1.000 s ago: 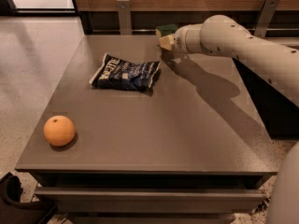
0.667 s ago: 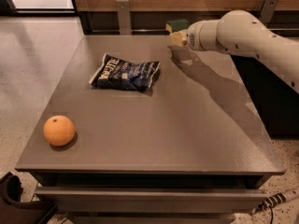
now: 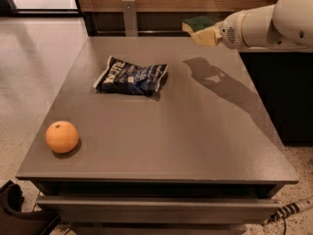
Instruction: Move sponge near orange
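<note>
The sponge (image 3: 197, 23), dark green on top with a pale yellow base, is held in the air above the table's far right part. My gripper (image 3: 205, 32) is shut on the sponge, reaching in from the right on a white arm. The orange (image 3: 62, 136) sits on the grey table (image 3: 195, 131) near its front left corner, far from the sponge.
A dark blue snack bag (image 3: 132, 76) lies on the table left of centre, between the sponge and the orange. A wooden wall and metal post (image 3: 129, 14) stand behind the table. A dark cabinet (image 3: 279, 87) is at the right.
The arm has lifted the sponge higher off the table and drawn back toward the right. The orange and the bag have not moved on the table.
</note>
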Action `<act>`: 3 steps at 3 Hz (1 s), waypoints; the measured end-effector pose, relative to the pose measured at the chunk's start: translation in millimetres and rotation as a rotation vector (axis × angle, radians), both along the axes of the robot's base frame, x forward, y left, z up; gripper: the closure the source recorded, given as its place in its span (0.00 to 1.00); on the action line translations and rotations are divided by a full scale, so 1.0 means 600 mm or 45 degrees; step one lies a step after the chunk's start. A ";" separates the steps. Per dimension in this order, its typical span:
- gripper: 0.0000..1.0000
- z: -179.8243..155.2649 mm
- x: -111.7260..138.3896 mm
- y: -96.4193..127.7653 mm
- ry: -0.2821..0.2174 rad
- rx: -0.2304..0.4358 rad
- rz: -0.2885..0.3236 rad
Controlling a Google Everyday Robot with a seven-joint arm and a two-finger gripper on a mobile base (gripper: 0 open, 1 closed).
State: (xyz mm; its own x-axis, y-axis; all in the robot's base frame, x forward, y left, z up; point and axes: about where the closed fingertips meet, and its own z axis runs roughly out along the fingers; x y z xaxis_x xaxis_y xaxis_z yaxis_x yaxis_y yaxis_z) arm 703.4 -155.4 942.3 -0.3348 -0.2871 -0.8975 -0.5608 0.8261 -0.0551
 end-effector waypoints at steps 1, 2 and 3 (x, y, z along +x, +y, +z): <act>1.00 0.019 -0.072 -0.011 -0.011 -0.040 0.053; 1.00 0.020 -0.144 0.009 -0.039 -0.058 0.129; 1.00 -0.009 -0.245 0.084 -0.079 -0.028 0.313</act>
State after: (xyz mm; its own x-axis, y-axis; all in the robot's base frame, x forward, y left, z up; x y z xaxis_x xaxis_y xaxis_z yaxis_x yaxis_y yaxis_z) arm 556.3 -104.9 936.9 -0.1971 -0.3727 -0.9068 -0.7398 0.6635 -0.1119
